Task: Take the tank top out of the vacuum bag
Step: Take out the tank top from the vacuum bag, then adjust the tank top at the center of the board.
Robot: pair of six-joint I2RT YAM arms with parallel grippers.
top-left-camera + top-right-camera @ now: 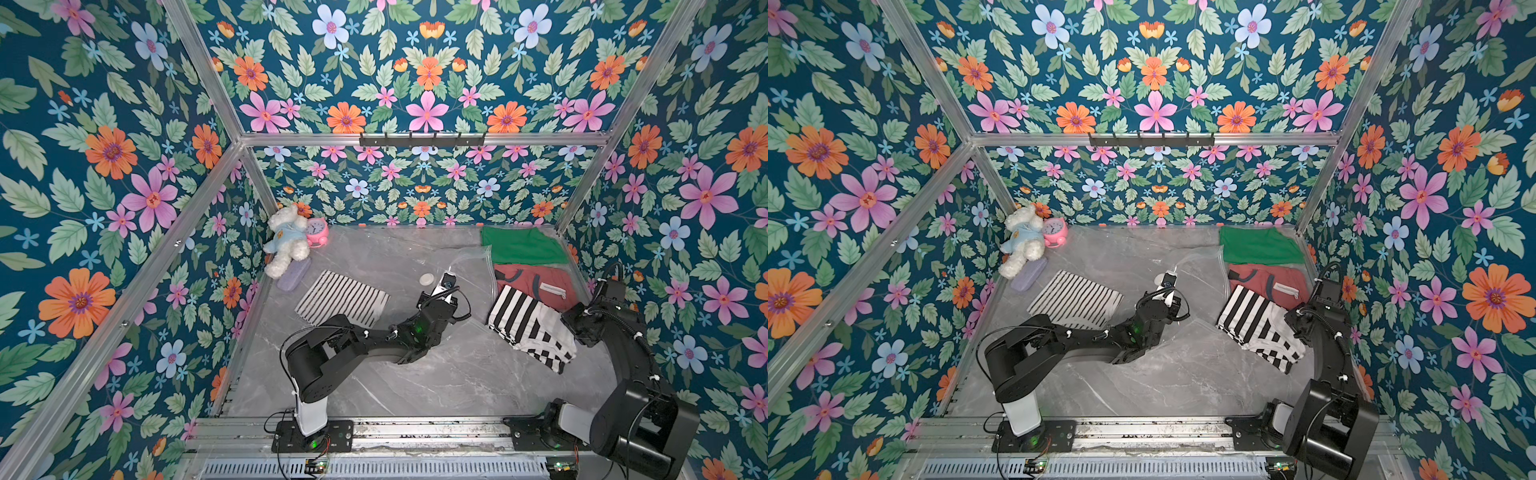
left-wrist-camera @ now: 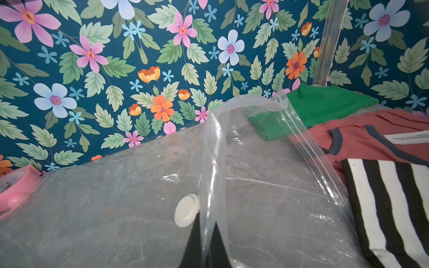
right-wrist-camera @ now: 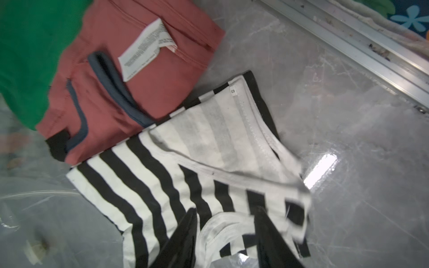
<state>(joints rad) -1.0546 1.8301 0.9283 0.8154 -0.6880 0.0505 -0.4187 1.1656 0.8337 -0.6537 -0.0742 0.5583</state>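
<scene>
While the left gripper (image 2: 206, 222) is pressed together on a raised fold of the large clear crinkly plastic vacuum bag (image 2: 130, 185), just beside its round white valve cap (image 2: 186, 210), the right gripper (image 3: 226, 210) hangs spread over the black-and-white broad-striped tank top (image 3: 148, 176), jaws apart and gripping nothing. In both top views the bag spreads over the grey marble-look table (image 1: 436, 382) from centre toward one o'clock. The tank top lies rumpled at three o'clock, outside the film as far as can be seen. It touches a folded brick-red garment (image 1: 536, 282), and a folded green garment (image 1: 519, 245) lies at one o'clock.
</scene>
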